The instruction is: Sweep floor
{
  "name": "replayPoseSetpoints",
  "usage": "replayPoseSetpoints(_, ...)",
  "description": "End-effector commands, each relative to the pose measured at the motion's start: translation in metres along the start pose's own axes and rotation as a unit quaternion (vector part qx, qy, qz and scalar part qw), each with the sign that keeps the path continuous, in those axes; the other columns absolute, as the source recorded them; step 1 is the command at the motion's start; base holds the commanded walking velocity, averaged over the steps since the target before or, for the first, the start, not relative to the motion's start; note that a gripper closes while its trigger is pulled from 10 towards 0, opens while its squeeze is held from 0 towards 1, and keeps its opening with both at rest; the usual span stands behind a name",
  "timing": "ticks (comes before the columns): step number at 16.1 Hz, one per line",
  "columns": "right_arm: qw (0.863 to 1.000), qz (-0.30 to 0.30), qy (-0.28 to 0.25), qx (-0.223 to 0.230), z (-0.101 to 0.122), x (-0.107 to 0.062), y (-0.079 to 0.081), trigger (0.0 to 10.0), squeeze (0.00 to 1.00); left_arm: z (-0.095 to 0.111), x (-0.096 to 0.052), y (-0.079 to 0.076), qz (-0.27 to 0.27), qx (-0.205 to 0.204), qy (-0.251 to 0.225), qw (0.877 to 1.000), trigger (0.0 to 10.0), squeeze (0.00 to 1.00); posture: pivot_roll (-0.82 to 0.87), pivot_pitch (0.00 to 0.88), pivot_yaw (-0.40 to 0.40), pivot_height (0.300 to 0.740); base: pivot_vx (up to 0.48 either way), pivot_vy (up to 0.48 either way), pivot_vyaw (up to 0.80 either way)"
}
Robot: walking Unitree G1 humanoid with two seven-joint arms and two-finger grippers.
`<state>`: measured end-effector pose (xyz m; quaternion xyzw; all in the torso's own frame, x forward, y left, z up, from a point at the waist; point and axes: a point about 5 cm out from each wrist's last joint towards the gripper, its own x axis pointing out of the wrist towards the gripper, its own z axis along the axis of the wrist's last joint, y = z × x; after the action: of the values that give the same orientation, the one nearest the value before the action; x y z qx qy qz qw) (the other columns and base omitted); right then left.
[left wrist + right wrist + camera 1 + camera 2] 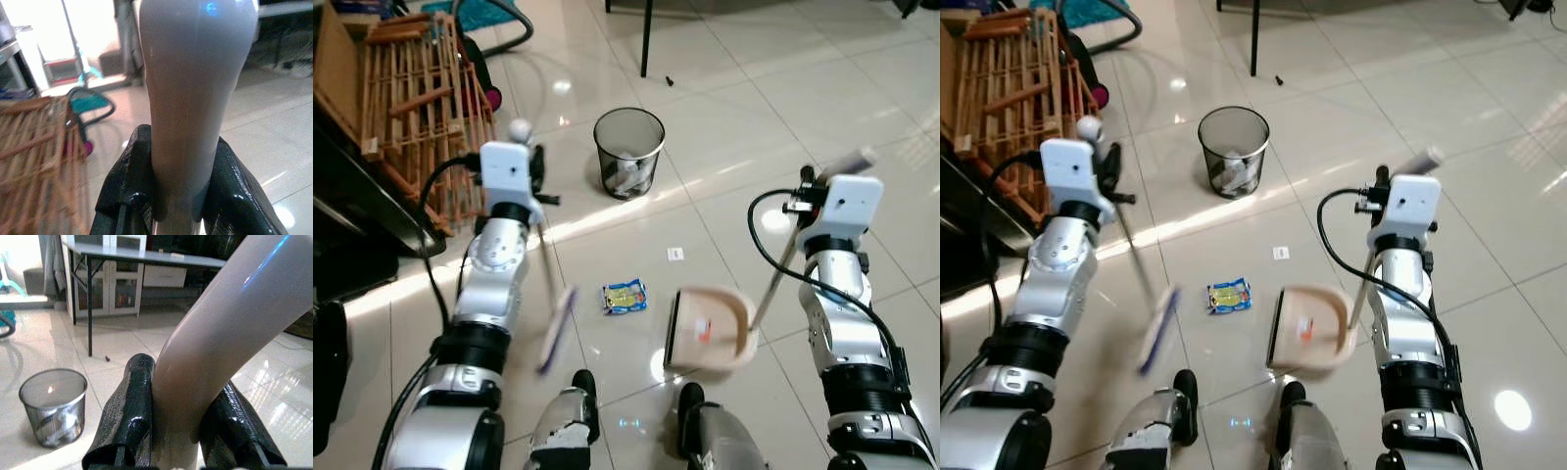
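While both handles sit between fingers (132,186), wrapper (625,296) lies apart.

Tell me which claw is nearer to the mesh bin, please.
The left. The left claw holds the broom handle just beside the mesh bin; the right claw, gripping the dustpan handle, is farther off across the floor.

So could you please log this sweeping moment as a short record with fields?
left pincer: shut on broom handle
broom head: low over the tiles, blurred, left of the wrapper
right pincer: shut on dustpan handle
dustpan: on the floor, open side facing the wrapper
wrapper: on the tiles between broom and dustpan
paper scrap: beyond the dustpan
mesh bin: upright, holding litter
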<state>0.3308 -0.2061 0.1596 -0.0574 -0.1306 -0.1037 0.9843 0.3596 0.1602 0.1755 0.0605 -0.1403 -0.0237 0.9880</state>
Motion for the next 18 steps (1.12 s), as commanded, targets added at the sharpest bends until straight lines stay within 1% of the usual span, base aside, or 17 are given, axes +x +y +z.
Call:
replayPoseSetpoints(1,0.999,0.003,-0.035,0.005,0.013,0.000,0.003,10.0,0.00,0.005,-0.002,-0.001,-0.009,0.016,-0.022,1.000,10.0,0.00,0.03,0.319,0.042,0.740,0.000,0.000,0.00)
replayPoseSetpoints(2,0.999,0.003,-0.035,0.005,0.013,-0.001,0.003,10.0,0.00,0.005,-0.003,-0.002,-0.011,0.018,-0.022,1.000,10.0,0.00,0.03,0.319,0.042,0.740,0.000,0.000,0.00)
replayPoseSetpoints(4,0.999,0.016,-0.019,0.024,0.011,-0.008,0.009,10.0,0.00,0.007,-0.005,-0.007,-0.021,0.022,-0.029,0.999,10.0,0.00,0.03,0.288,0.042,0.740,0.000,0.000,0.00)
replayPoseSetpoints(5,0.999,0.020,-0.018,0.020,0.011,-0.009,0.011,10.0,0.00,0.008,-0.006,-0.008,-0.023,0.023,-0.032,0.999,10.0,0.00,0.03,0.288,0.042,0.740,0.000,0.000,0.00)
replayPoseSetpoints(8,0.999,0.029,-0.018,0.001,0.010,-0.007,0.016,10.0,0.00,0.009,-0.002,-0.009,-0.029,0.029,-0.037,0.998,10.0,0.00,0.04,0.290,0.043,0.740,0.317,0.000,0.00)
replayPoseSetpoints(11,0.999,0.029,-0.022,-0.008,0.014,-0.004,0.015,10.0,0.00,0.010,-0.001,-0.012,-0.034,0.024,-0.040,0.998,10.0,0.00,0.03,0.275,0.044,0.740,0.425,0.000,0.52)
replayPoseSetpoints(13,1.000,0.016,-0.018,0.007,0.014,-0.003,0.012,10.0,0.00,0.010,-0.001,-0.013,-0.036,0.022,-0.041,0.998,10.0,0.00,0.03,0.274,0.045,0.740,0.429,0.000,0.00)
replayPoseSetpoints(16,1.000,0.018,-0.016,0.006,0.013,-0.004,0.011,10.0,0.00,0.011,0.001,-0.014,-0.039,0.021,-0.041,0.998,10.0,0.00,0.03,0.273,0.046,0.740,0.415,0.000,0.00)
replayPoseSetpoints(17,1.000,0.018,-0.016,0.007,0.012,-0.004,0.012,10.0,0.00,0.012,0.001,-0.014,-0.045,0.012,-0.047,0.998,10.0,0.00,0.03,0.276,0.048,0.740,0.000,0.000,0.00)
replayPoseSetpoints(18,1.000,0.018,-0.015,0.009,0.012,-0.004,0.012,10.0,0.00,0.012,0.001,-0.014,-0.043,0.020,-0.044,0.998,10.0,0.00,0.03,0.273,0.047,0.740,0.000,0.000,0.00)
